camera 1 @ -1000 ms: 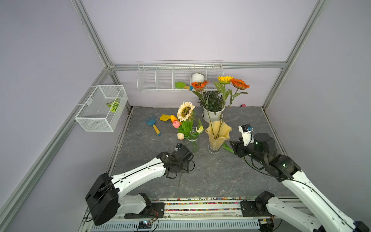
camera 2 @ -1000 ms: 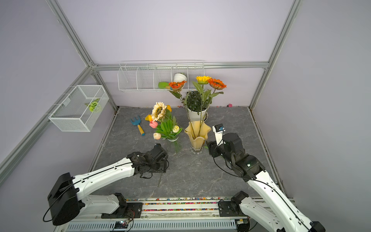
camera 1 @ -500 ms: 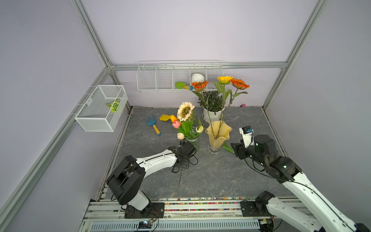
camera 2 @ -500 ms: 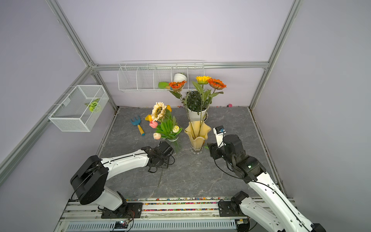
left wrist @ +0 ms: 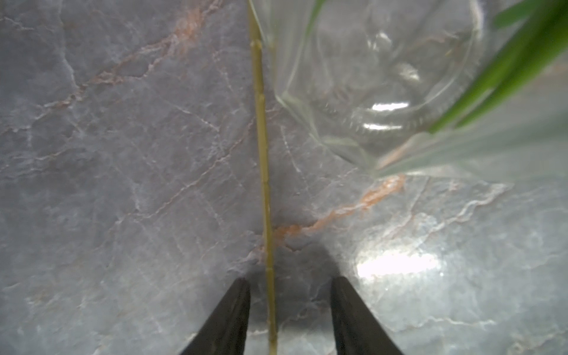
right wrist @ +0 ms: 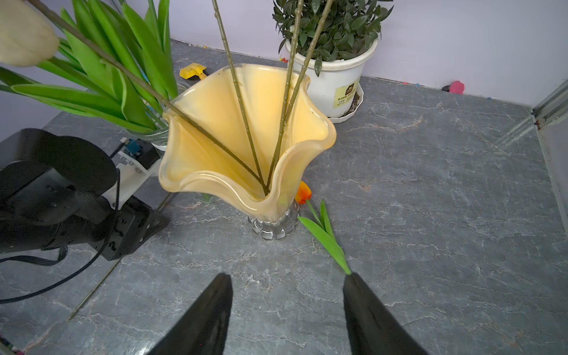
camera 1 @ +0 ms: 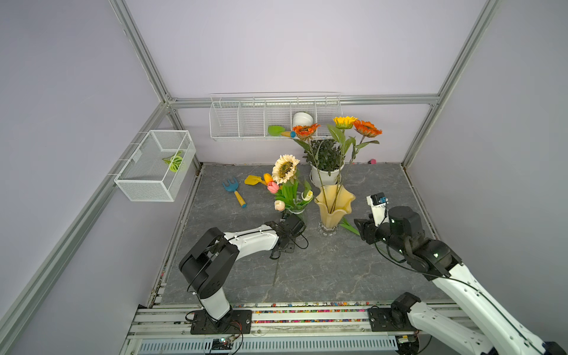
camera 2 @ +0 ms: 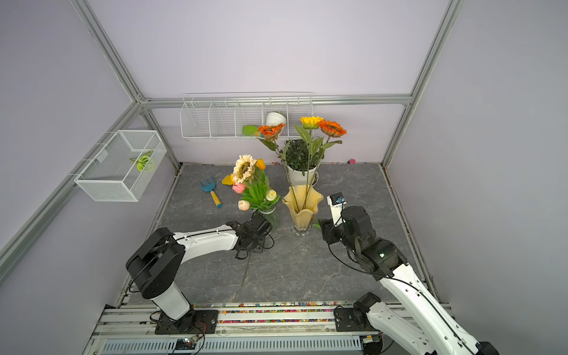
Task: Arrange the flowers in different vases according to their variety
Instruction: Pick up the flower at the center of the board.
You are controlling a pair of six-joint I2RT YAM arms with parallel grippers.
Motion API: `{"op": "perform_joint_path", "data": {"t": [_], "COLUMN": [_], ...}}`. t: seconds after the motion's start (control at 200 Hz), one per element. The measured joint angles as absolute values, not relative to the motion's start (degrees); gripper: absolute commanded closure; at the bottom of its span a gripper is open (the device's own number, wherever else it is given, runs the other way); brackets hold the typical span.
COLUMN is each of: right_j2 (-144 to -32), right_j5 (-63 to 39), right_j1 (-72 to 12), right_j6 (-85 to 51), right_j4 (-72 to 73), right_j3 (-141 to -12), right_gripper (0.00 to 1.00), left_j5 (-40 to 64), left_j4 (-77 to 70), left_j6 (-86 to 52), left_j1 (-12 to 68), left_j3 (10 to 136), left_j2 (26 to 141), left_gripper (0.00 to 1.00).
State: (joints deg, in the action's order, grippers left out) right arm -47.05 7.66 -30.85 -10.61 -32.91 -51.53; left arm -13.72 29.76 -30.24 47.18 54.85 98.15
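Left wrist view: left hand [left wrist: 289, 279] released astride flower stem [left wrist: 262, 138]; right hand [right wrist: 289, 275] released.

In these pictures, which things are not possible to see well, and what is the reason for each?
Left gripper: its tips are hidden under its own wrist in both top views.
Stem inside it: the flower end is cut off by the left wrist view's edge.
Orange tulip: bud partly behind the yellow vase, right wrist view.
Clear vase: blurred, left wrist view.
Pink thing: too small, both top views.
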Motion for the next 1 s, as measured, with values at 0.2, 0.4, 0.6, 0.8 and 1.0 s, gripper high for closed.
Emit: {"op": "perform_joint_path", "data": {"t": [0.2,0.4,0.6,0.8,1.0], "right_j2": [-47.0,-47.1,-47.1,-47.1,-47.1], "right_j5": [7.7,7.7,7.7,7.9,7.9], "right_j1": [-30.9,-30.9,-30.9,-30.9,-30.9], "right_j6": [-10.6,-10.6,-10.6,-10.6,-10.6], "right_j4": [-33.1,-33.2,-33.3,-33.3,-33.7], "right_j3": [-51.5,-51.5,-51.5,-51.5,-51.5], "right_gripper": [0.38,0.38,0.39,0.39,0.39], "left_j5": [-13.8,-13.9,-14.7,-16.5,-18.2], "left_j4": [29.0,26.5,25.9,25.2,23.6], "left_j6": [-30.3,-31.6,-33.3,-35.9,-37.2], "left_j1": [46.6,45.2,44.9,44.9,44.9], "left_j3": [54.2,51.8,51.5,51.8,51.8], "left_j2": [97.9,96.5,96.6,97.5,98.3], "left_gripper": [0.55,0.61,0.65,0.69,0.73]}}
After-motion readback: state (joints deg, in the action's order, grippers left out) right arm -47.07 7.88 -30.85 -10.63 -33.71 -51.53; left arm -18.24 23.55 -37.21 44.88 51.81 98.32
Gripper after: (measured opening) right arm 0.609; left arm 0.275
